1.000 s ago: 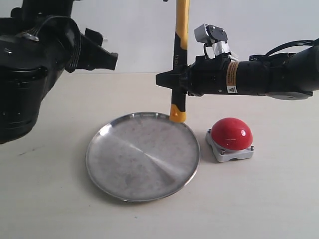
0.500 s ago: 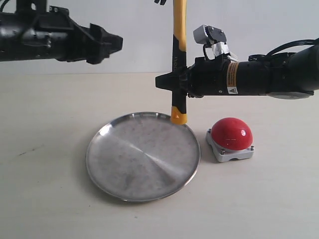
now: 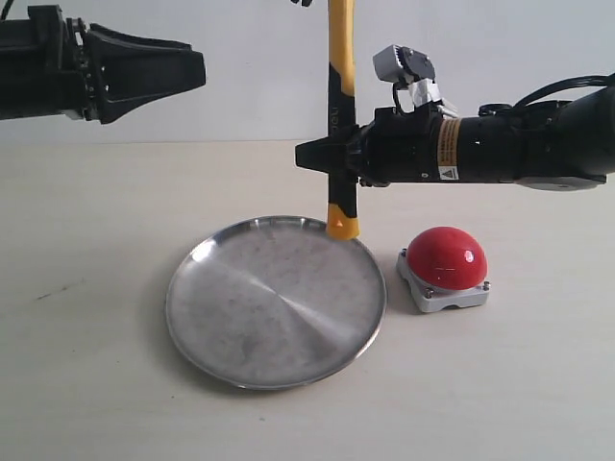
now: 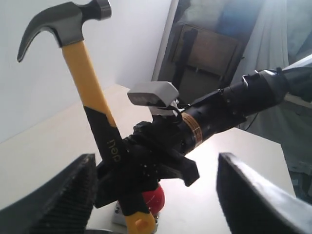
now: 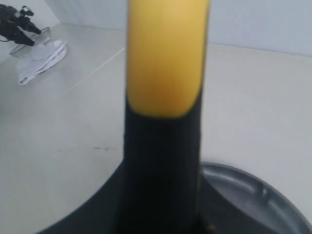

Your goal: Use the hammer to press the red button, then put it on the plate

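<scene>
The hammer point(image 3: 336, 115) stands upright in the air, its black handle clamped in my right gripper point(image 3: 332, 156), which is shut on it. Its yellow end point(image 3: 342, 226) hangs just above the far rim of the silver plate point(image 3: 276, 300). The head is cut off at the top of the exterior view but shows in the left wrist view as the dark claw head point(image 4: 63, 22). The red button point(image 3: 445, 257) sits on its grey base to the right of the plate. My left gripper point(image 3: 187, 72) hovers high at the left, open and empty, facing the hammer.
The beige tabletop point(image 3: 96, 365) runs back to a white wall. In the right wrist view a white cloth point(image 5: 41, 58) and a dark object lie far off on the surface. The right arm point(image 3: 519, 144) stretches across above the button.
My left arm has turned, so its gripper now points level toward the hammer from the upper left. The right gripper and hammer have edged slightly left.
</scene>
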